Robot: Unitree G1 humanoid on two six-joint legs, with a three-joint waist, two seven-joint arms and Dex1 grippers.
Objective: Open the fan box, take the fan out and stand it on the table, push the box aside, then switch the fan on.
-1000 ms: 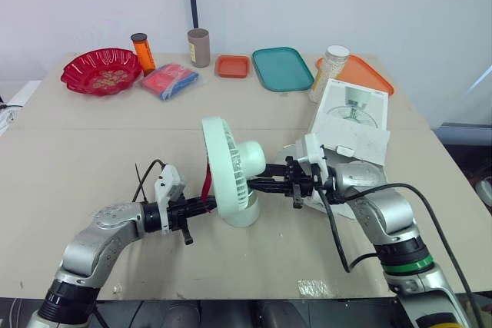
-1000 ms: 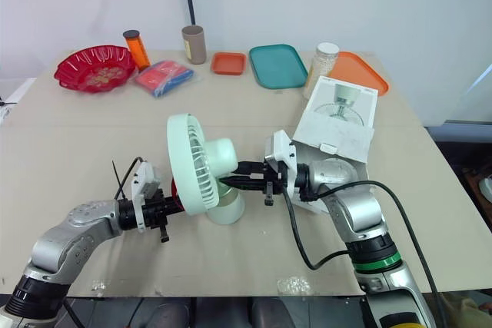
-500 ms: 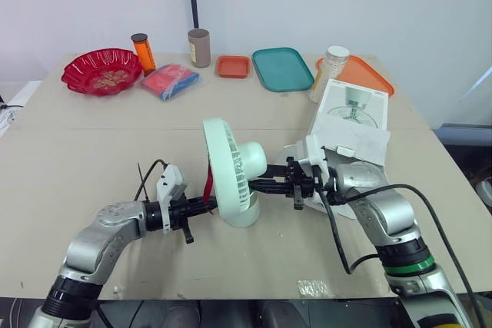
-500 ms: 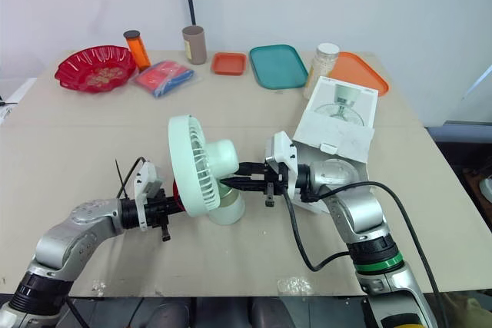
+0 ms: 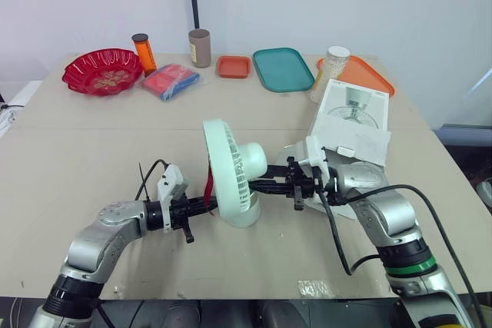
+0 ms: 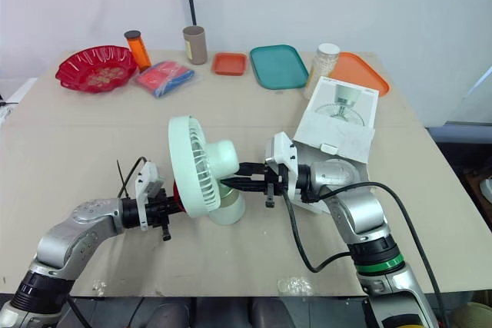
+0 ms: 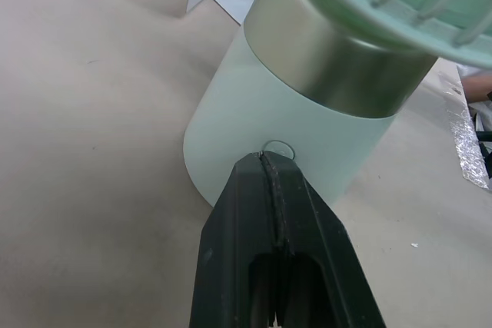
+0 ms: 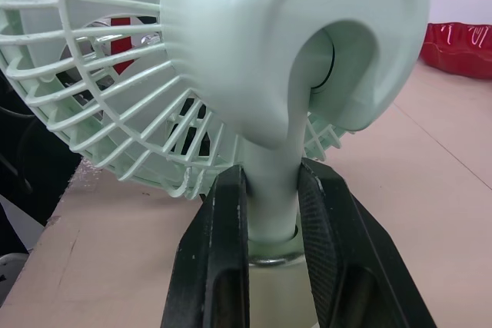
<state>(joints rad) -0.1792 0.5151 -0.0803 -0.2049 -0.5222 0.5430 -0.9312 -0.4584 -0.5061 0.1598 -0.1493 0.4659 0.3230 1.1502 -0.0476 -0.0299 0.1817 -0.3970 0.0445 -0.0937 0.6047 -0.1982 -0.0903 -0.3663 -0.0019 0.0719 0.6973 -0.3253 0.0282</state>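
The mint-green fan (image 5: pixel 234 170) stands upright at the middle of the table, its grille facing my left arm. My left gripper (image 5: pixel 209 203) is shut, and its tip (image 7: pixel 264 160) touches the fan's pale base (image 7: pixel 254 113) at a small round button (image 7: pixel 278 149). My right gripper (image 8: pixel 269 178) comes in from the other side and is shut on the fan's neck (image 8: pixel 270 151), one finger on each side. The white fan box (image 5: pixel 350 120) lies flat on the table to the right, behind my right arm.
Along the far edge stand a red bowl (image 5: pixel 101 71), an orange bottle (image 5: pixel 143 53), a brown tube (image 5: pixel 199 48), a blue-red packet (image 5: pixel 169 81), a small orange tray (image 5: pixel 232 66), a teal tray (image 5: pixel 282 68), a jar (image 5: pixel 329 73) and an orange tray (image 5: pixel 361 73).
My left gripper has sunk slightly. The fan and my right gripper have stayed put.
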